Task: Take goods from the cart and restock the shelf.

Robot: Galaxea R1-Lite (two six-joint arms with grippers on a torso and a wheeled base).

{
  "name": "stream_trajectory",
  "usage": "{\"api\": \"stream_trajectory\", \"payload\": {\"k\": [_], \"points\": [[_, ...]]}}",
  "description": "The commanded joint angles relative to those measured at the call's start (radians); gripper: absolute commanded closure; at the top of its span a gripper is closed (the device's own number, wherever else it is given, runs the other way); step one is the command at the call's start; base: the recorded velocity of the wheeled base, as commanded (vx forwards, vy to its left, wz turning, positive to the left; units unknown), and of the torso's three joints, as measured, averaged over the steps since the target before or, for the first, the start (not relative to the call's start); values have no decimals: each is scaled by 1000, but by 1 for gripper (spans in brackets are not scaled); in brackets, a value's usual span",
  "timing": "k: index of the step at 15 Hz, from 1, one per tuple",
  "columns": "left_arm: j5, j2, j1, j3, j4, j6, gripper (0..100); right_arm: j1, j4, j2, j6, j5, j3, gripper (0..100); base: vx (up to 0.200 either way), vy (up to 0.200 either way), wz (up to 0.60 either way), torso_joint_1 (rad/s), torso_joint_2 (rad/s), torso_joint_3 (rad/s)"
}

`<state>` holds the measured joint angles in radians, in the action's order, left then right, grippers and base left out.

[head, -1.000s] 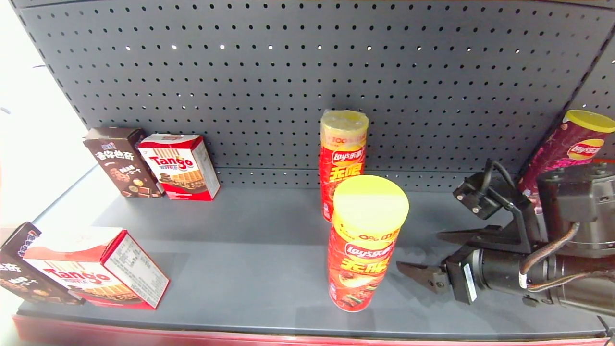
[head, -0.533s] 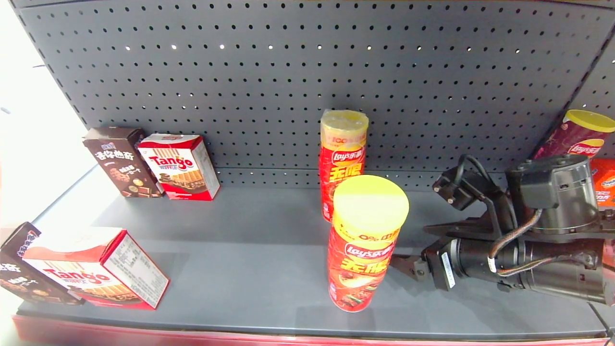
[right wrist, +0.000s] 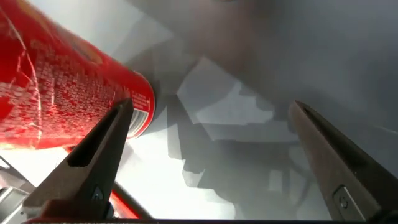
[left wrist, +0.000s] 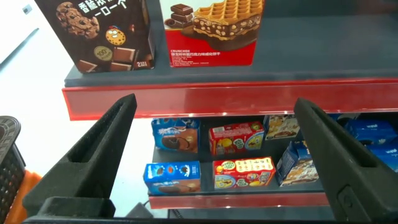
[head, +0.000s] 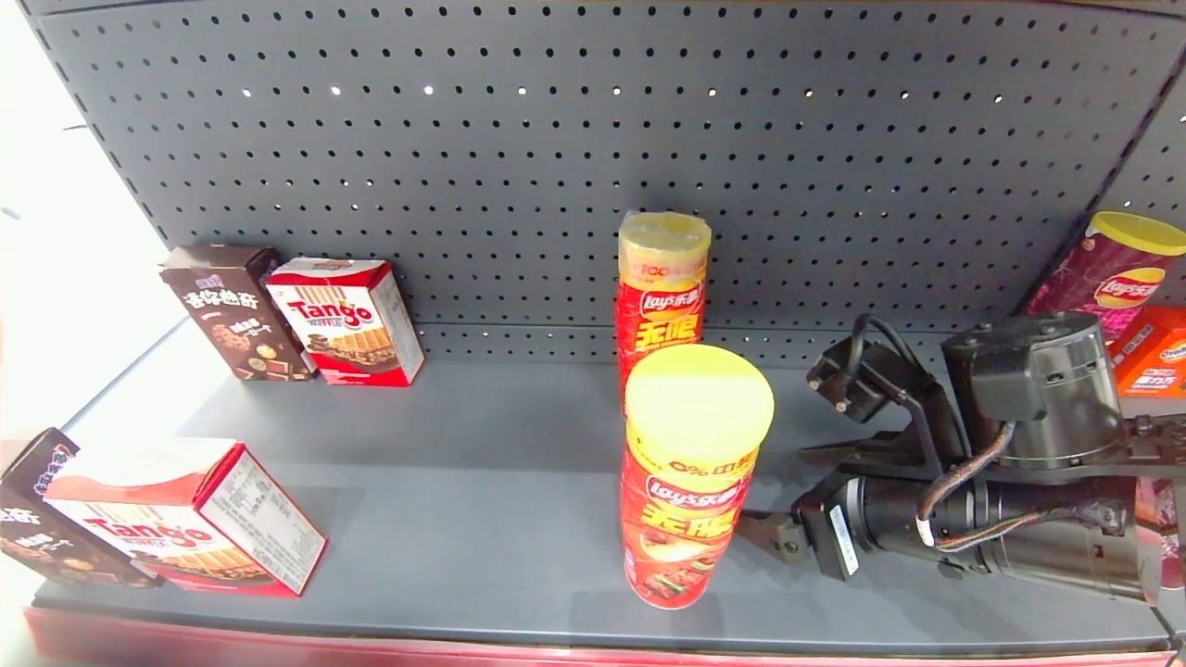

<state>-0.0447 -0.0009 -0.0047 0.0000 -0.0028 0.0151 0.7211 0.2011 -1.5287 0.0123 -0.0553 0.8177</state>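
My right claw (head: 778, 491) has come in from the right across the shelf (head: 463, 482) over the last second, and its near fingertip now sits against the lower side of the front crisp can (head: 690, 482). The can has slid a little to my left under that contact. It is still upright, standing just in front of the rear can (head: 660, 278) near the shelf's front edge. In the right wrist view the right claw (right wrist: 211, 109) is spread wide with nothing between its fingers, and the front crisp can (right wrist: 62, 87) lies at the tip of one finger rather than inside the gap. I judge that I am nudging the can into line, not gripping it. The can is already on the shelf, so this item is nearly done, and what remains is tidying its position. A push this low on a tall can could tip it, so any further shove should be gentle. My left claw (left wrist: 216, 104) hangs wide open and empty out in front of the shelf's red edge, holding no goods.
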Motion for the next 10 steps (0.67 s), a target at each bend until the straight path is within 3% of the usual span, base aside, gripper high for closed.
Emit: {"api": "stream_trajectory", "payload": {"k": [1, 10], "points": [[0, 2, 0, 0, 0, 0, 0, 9, 1, 4, 0, 0, -5, 0, 0, 0, 0, 0, 0, 0], [2, 1, 0, 0, 0, -1, 0, -5, 1, 75, 1, -1, -74, 0, 0, 0, 0, 0, 0, 0]]}}
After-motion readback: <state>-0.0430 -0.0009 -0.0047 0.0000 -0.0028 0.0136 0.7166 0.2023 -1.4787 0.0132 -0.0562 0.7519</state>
